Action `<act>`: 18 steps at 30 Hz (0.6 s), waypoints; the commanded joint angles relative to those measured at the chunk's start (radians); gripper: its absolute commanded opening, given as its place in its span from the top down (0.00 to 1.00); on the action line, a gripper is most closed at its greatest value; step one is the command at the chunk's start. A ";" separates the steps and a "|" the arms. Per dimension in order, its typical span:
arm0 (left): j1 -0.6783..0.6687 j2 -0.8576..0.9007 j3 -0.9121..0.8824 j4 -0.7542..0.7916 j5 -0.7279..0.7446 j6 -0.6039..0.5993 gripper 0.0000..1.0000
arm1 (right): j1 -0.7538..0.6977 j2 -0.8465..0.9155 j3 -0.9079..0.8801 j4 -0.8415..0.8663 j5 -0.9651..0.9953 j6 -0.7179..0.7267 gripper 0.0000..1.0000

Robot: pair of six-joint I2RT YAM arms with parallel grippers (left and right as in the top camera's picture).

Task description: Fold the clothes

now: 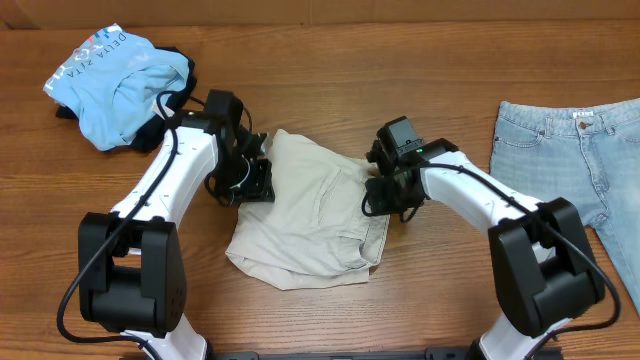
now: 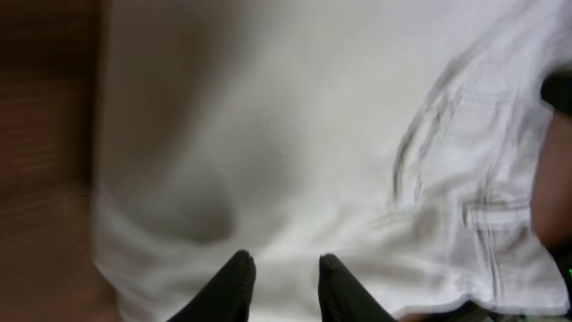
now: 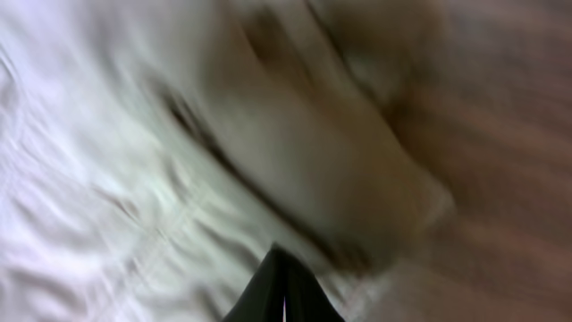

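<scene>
**A:** Where are the shorts [image 1: 305, 215]?

**B:** In the middle of the worktop [image 1: 330, 80], lying rumpled between the two arms. The waistband side is to the right and a loose lobe is bunched at the near left. The jeans [image 1: 575, 150] lie well apart at the right edge. The tee [image 1: 110, 85] is heaped at the far left, on a dark garment [image 1: 172, 100].

**A:** And the fingers?

**B:** The left fingers [image 1: 262, 185] are at the shorts' left edge. The wrist view shows them parted, with pale cloth below and nothing between them. The right fingers [image 3: 282, 291] are at the waistband side and pressed together. That view is too blurred to tell whether any cloth is pinched.

**A:** How will the shorts handle?

**B:** I'd judge them light and limp. Cotton like this should sag from any one held point and drag along the wood rather than slide freely. The waistband and pocket seams are thicker, so they should hold a line better than the leg cloth.

**A:** So where should they be held?

**B:** I'd pinch a hem or seam at an outer edge, one side per arm, so the fold comes over evenly. A mid-panel pinch would likely just raise a tent of cloth.
</scene>
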 commanded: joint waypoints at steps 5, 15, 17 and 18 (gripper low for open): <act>-0.021 -0.032 0.030 -0.177 0.072 0.110 0.71 | -0.008 -0.269 0.038 -0.038 -0.010 0.006 0.96; -0.020 -0.031 -0.271 0.095 -0.098 -0.291 0.96 | -0.009 -0.414 0.037 -0.039 -0.043 0.013 0.95; -0.019 -0.030 -0.328 0.182 -0.108 -0.352 0.96 | -0.009 -0.409 0.036 -0.035 -0.073 0.013 0.95; -0.019 -0.028 -0.347 0.229 -0.128 -0.367 0.96 | -0.009 -0.406 0.036 -0.033 -0.087 0.013 0.95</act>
